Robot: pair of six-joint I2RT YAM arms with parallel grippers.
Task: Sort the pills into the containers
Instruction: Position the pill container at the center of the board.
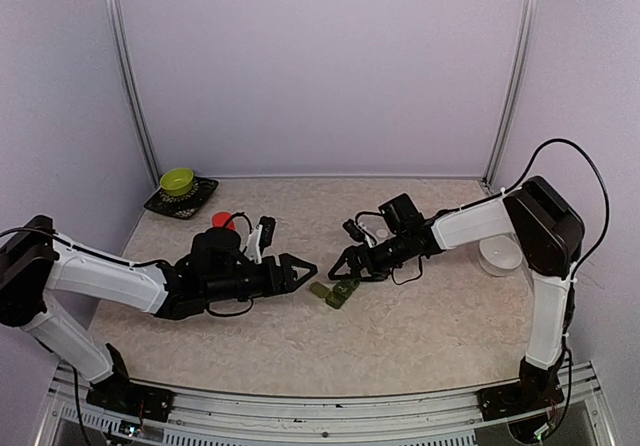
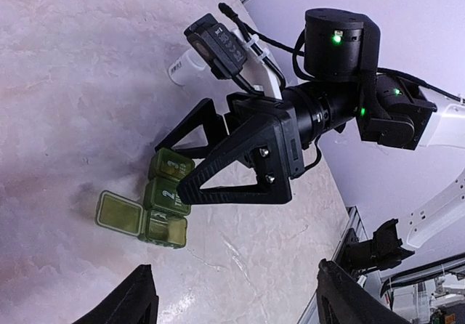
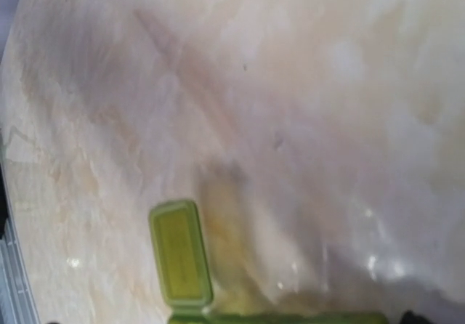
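The containers (image 1: 335, 293) are a dark green strip of three joined compartments lying on the table between the two arms. In the left wrist view the containers (image 2: 166, 197) show two shut lids marked 2 and 3, and the end lid (image 2: 118, 213) is folded open. My left gripper (image 1: 300, 271) stands open just left of the strip, with its fingertips (image 2: 138, 302) wide apart over bare table. My right gripper (image 1: 342, 269) hovers open directly over the strip, and the right gripper (image 2: 168, 171) has the end of the strip between its spread fingers. The right wrist view shows the open lid (image 3: 180, 251) close up. No pills are in view.
A red bottle (image 1: 222, 222) stands behind my left arm. A green bowl on a dark tray (image 1: 180, 194) sits at the back left. A white tub (image 1: 497, 256) is at the right, and a small white bottle (image 2: 185, 66) lies beyond the strip.
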